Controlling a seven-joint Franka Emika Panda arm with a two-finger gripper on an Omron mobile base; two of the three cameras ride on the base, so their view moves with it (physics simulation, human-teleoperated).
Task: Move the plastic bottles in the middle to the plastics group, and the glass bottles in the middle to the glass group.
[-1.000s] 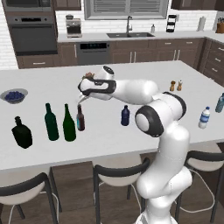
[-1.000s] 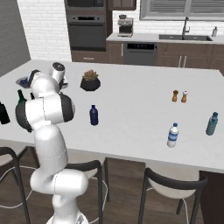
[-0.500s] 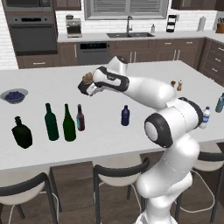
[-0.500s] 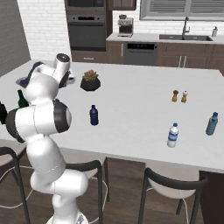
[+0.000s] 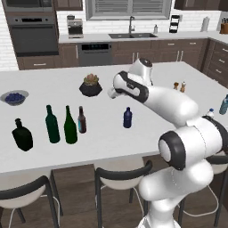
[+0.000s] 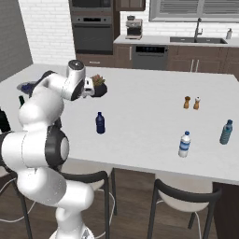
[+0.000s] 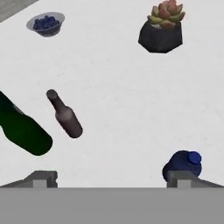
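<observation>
in the left base view the white counter [image 5: 147, 133] runs wide, with bare surface between the bottle row near its front left edge and the right end. from the left stand a squat black flask [image 5: 22, 135], a straight-sided green bottle [image 5: 52, 125], the sloping-shouldered green wine bottle [image 5: 70, 126] and just beside it the slim brown bottle [image 5: 82, 120]. the stubby dark blue bottle [image 5: 128, 118] stands apart to their right with open counter all round it. behind are a dark pot of succulent [image 5: 91, 85], a bowl of blue berries [image 5: 14, 97] and two small shakers [image 5: 179, 86]. the gripper [image 5: 111, 93] hangs above the counter between pot and blue bottle; from here i cannot tell how its jaws stand.

the right base view adds the far end: a clear water bottle [image 6: 185, 144] with blue cap and blue label, and a teal bottle [image 6: 226, 132], near the right edge, well apart from the dark blue bottle. the arm covers the glass bottles here.

the hand view looks down on smooth matte counter. the fingertips [image 7: 43, 178] sit far apart at the bottom, holding nothing. the blue bottle's rounded cap is just by the right tip; the brown and green bottles lie up-left, the pot and bowl beyond.
</observation>
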